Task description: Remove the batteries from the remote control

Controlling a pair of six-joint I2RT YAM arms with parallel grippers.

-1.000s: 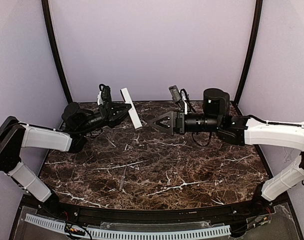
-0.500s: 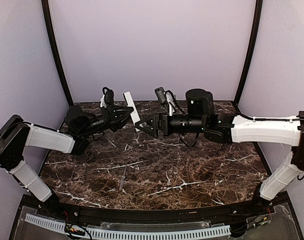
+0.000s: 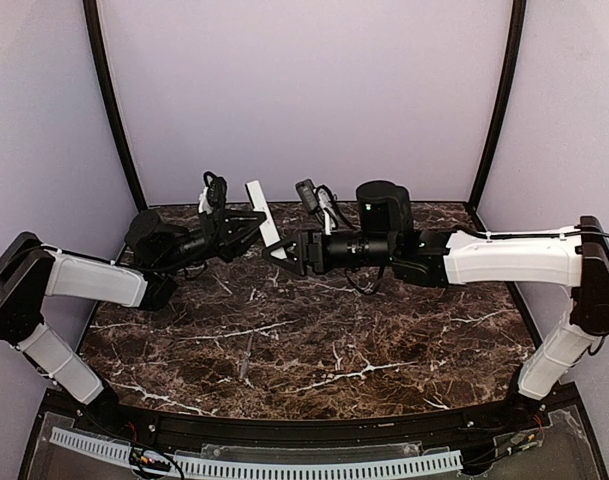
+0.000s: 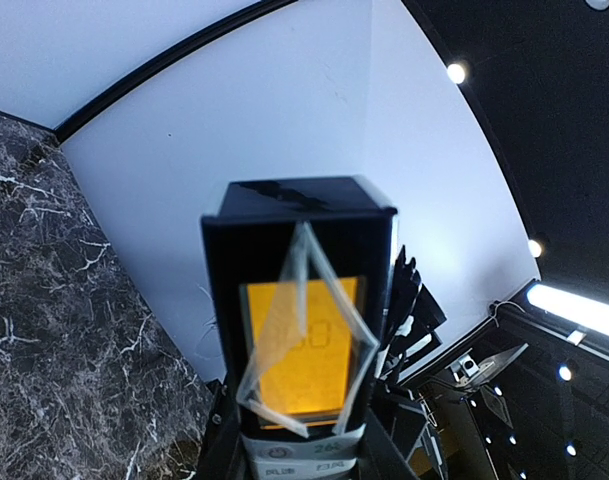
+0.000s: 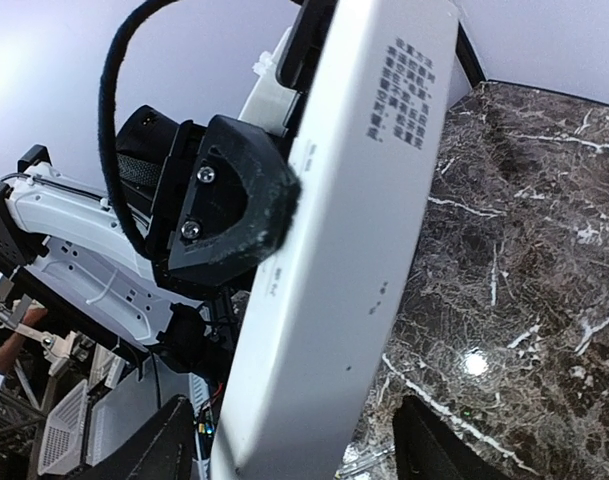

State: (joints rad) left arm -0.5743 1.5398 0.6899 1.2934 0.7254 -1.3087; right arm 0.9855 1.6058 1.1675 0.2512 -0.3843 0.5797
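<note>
The remote control (image 3: 261,210) is a long white bar held tilted in the air at the back of the table, upper end toward the wall. My left gripper (image 3: 252,220) is shut on its middle. The left wrist view shows its face with a lit orange screen (image 4: 299,340). My right gripper (image 3: 276,250) reaches in from the right, and its open jaws straddle the remote's lower end. In the right wrist view the white back of the remote (image 5: 344,250) runs between my fingertips (image 5: 174,445) with a gap on each side. A slim greyish stick (image 3: 246,357) lies on the marble in front.
The dark marble table (image 3: 384,340) spreads below both arms. Purple walls close in the back and sides, with black curved posts (image 3: 114,110) at the corners. The left gripper's black finger (image 5: 229,200) shows pressed on the remote's edge.
My right arm has travelled left toward the remote, and its jaws now enclose the lower end and have narrowed. The left arm still holds the remote and has barely shifted.
</note>
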